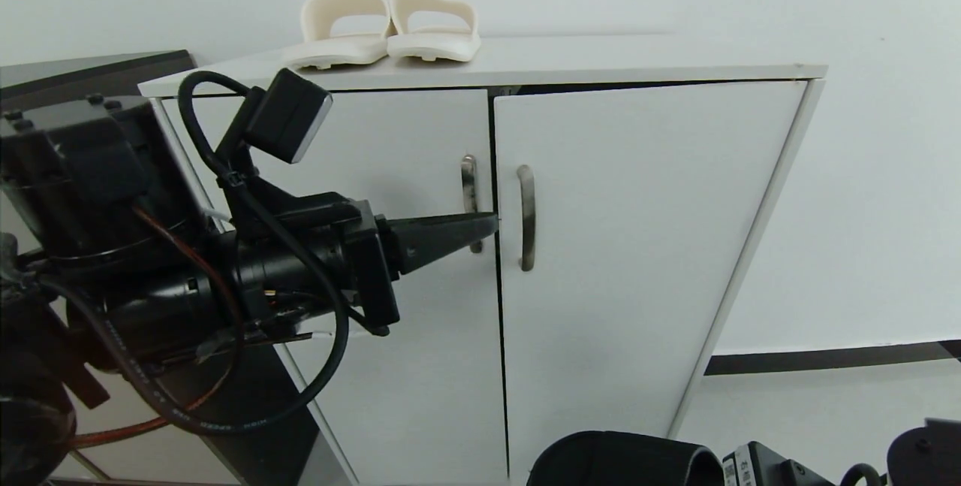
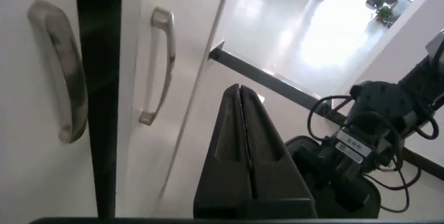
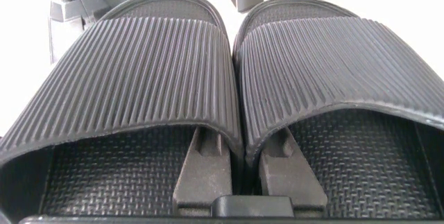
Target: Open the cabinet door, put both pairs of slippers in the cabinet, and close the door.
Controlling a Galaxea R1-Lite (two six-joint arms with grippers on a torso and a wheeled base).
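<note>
- The left gripper [image 1: 492, 223] has its two black fingers pressed flat together with nothing between them; its tip sits at the dark seam between the doors, level with the handles
- The brushed-metal bar handle of the left door [image 1: 469, 200] is just beside that tip; the matching metal handle of the right door [image 1: 525, 217] stands just across the seam
- The right gripper [image 3: 243, 172] is clamped on the pair of black ribbed rubber slippers [image 3: 166, 64]; one finger [image 3: 201, 175] lies inside each slipper under its strap, pinching the two adjoining side walls
- That black pair is held low in front of the white two-door cabinet [image 1: 638, 261], below the right door
- The pair of cream moulded slippers [image 1: 390, 28] rests side by side on the cabinet's top, above the left door, toes towards the front edge
</note>
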